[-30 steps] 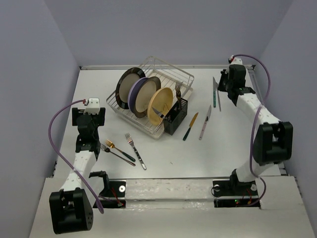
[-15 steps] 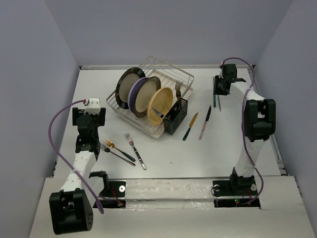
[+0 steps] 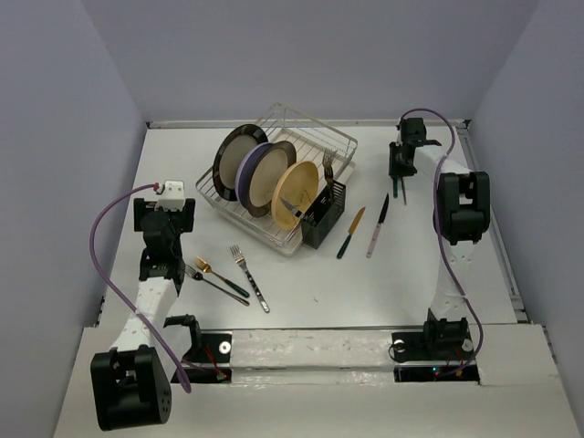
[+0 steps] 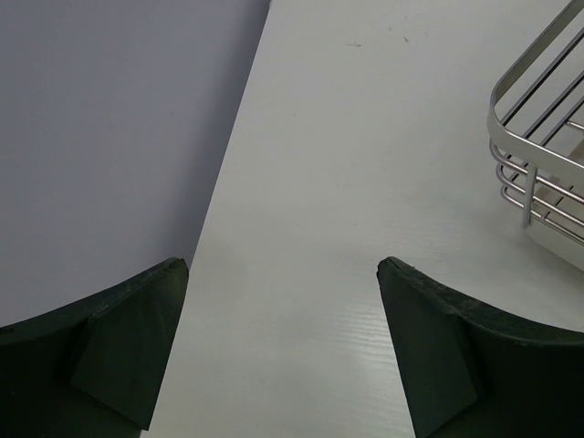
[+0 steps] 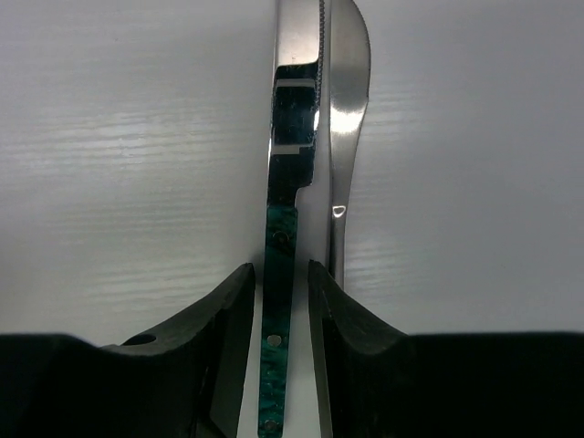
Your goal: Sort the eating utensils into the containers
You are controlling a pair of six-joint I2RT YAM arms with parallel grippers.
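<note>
My right gripper [image 3: 396,172] [image 5: 280,266] is at the back right, low over two knives that lie side by side. Its jaws are open a little and straddle the teal handle of one knife [image 5: 281,246], with a thin gap on each side. An all-silver knife [image 5: 343,137] lies just right of it. My left gripper [image 3: 164,212] [image 4: 283,265] is open and empty over bare table by the left wall. The black slotted cutlery holder [image 3: 324,219] stands at the rack's front corner with forks [image 3: 328,165] in it.
A gold-bladed, green-handled knife [image 3: 350,232] and a dark-bladed, pale-handled knife [image 3: 379,224] lie right of the holder. Three forks [image 3: 248,277] lie near the left arm. The wire dish rack [image 3: 301,146] [image 4: 538,173] holds four plates [image 3: 265,173].
My right arm has folded back and its gripper has moved left and down onto the two knives at the back right. The left arm has not moved.
</note>
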